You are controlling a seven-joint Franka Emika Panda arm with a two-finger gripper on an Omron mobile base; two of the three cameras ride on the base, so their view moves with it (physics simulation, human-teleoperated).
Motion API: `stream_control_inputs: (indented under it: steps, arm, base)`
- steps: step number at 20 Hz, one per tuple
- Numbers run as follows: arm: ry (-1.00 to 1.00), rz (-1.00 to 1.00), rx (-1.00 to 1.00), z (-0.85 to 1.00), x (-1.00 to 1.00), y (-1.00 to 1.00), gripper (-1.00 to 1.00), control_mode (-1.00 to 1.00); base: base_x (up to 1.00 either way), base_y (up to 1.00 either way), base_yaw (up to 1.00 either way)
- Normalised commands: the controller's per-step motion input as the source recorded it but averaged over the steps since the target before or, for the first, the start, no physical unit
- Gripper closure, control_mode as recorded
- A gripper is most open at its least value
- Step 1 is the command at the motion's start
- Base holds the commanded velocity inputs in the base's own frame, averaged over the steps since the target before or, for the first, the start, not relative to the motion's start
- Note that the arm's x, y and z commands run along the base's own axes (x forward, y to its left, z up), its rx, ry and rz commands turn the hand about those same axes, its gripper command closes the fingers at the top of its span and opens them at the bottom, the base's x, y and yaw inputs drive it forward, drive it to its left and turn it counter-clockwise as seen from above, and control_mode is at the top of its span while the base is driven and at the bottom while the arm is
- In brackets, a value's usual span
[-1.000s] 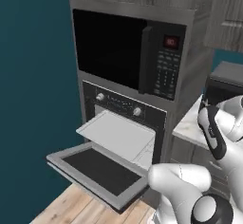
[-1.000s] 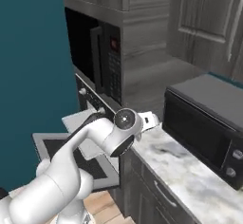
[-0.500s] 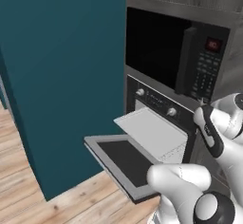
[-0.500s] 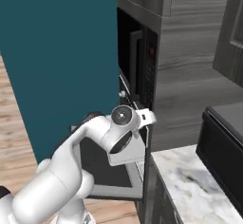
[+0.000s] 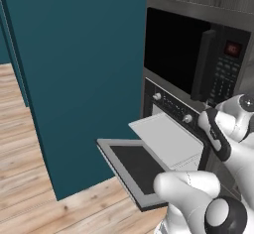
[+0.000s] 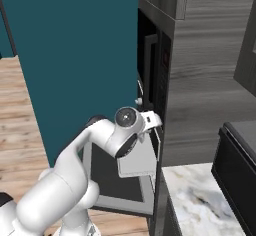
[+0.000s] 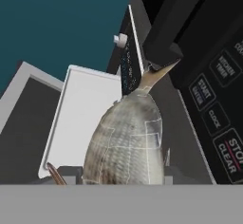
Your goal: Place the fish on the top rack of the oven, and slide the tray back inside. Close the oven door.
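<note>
Jaws closed on fish (image 7: pixel 127 142), held above tray (image 7: pixel 89 118); tray pulled out over lowered oven door (image 5: pixel 136 167).

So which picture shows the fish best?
The hand view: the fish is big and close there, scales and tail clear, hanging over the pulled-out tray. In both base views I can't make the fish out.

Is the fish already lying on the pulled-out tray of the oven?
No, the fish fills the hand view close to the camera, carried by the hand, while the tray is bare.
</note>
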Motion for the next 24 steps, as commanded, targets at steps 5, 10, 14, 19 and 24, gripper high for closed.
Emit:
stream_control_inputs:
  steps: [5, 10, 14, 19, 24]
  arm:
    - [0.00, 0.00, -0.01, -0.03, 0.00, 0.00, 1.00, -1.00]
    - [-0.01, 0.00, -0.03, -0.02, 0.00, 0.14, 1.00, -1.00]
    - [-0.02, 0.00, -0.14, -0.19, 0.00, 0.55, 1.00, -1.00]
    - [0.00, 0.00, -0.13, -0.37, 0.08, 0.62, 1.00, -1.00]
    - [0.01, 0.00, -0.02, -0.45, 0.51, 0.49, 1.00, -1.00]
  base:
    - [0.00, 0.00, 0.00]
    - [0.00, 0.00, 0.00]
    - [0.00, 0.00, 0.00]
    - [0.00, 0.00, 0.00]
    - [0.00, 0.00, 0.00]
